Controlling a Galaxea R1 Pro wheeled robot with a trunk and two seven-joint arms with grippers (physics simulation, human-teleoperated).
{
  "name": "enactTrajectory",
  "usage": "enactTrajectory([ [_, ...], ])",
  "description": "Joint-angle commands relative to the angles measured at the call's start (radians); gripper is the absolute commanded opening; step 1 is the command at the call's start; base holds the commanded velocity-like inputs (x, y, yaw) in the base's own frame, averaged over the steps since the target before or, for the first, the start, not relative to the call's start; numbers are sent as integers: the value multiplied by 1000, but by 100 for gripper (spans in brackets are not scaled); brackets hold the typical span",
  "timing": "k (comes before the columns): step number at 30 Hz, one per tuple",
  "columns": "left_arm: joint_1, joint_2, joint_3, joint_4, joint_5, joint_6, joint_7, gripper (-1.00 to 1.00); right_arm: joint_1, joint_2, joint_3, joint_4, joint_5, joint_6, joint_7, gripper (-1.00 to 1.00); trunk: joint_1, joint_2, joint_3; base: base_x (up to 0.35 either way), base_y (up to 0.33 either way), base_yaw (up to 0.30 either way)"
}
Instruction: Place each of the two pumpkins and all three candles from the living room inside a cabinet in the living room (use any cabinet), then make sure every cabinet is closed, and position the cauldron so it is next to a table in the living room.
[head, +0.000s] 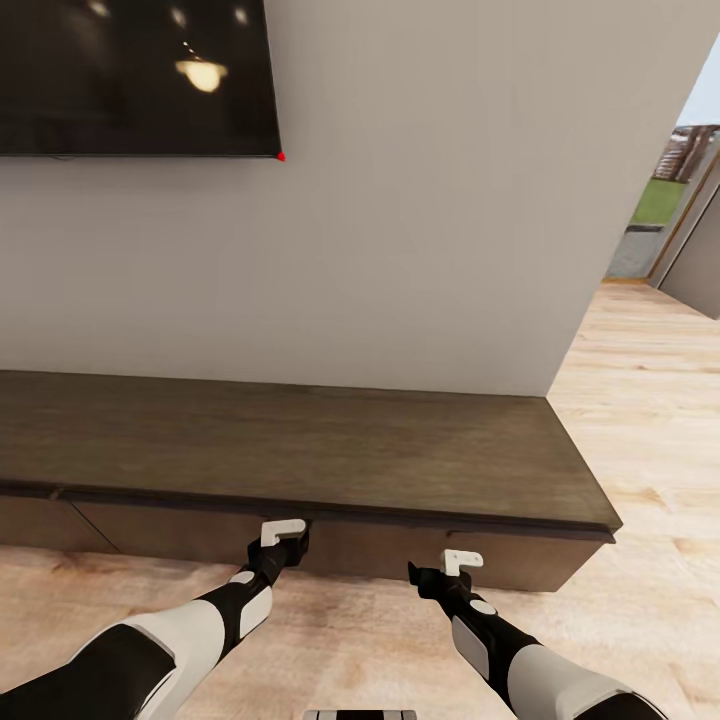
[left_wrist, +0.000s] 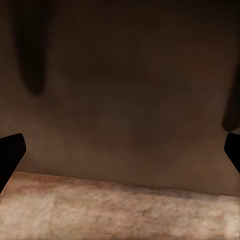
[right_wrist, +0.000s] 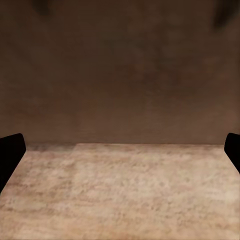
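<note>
The cabinet (head: 300, 450) stretched along the far wall, its drawer fronts shut and its top bare. The left gripper (head: 285, 533) and right gripper (head: 462, 560) hung just before its front, jaws spread wide, holding nothing.

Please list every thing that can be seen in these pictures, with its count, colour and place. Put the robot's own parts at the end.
cabinet: one, dark brown wood, long and low against the wall, drawer fronts closed
television: one, black screen, on the wall at upper left above the cabinet
wall: one, pale grey, behind the cabinet
floor: one, light wood planks, in front of and right of the cabinet
doorway: one, at far right, green grass outside
left gripper: one, black with white tip, open, close to the cabinet front
right gripper: one, black with white tip, open, close to the cabinet front
</note>
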Motion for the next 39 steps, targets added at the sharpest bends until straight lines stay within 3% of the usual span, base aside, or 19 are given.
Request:
enactTrajectory([
  [1, -3, -1, 6, -4, 17, -7, 0, 100, -1, 0, 7, 2, -11, -5, 2, 100, 0, 0, -1, 0, 0, 0],
  [11, -3, -1, 6, -4, 17, -7, 0, 100, -1, 0, 6, 2, -11, -5, 2, 100, 0, 0, -1, -28, -1, 0],
  [26, -3, -1, 6, -4, 17, -5, 0, 100, -1, 0, 8, 2, -10, -5, 4, 100, 0, 0, -1, -279, -72, 0],
  [39, -3, 0, 8, -7, 19, -7, -1, 100, -1, 0, 8, 1, -11, 2, 3, 100, 0, 0, 7, -24, -6, 38],
])
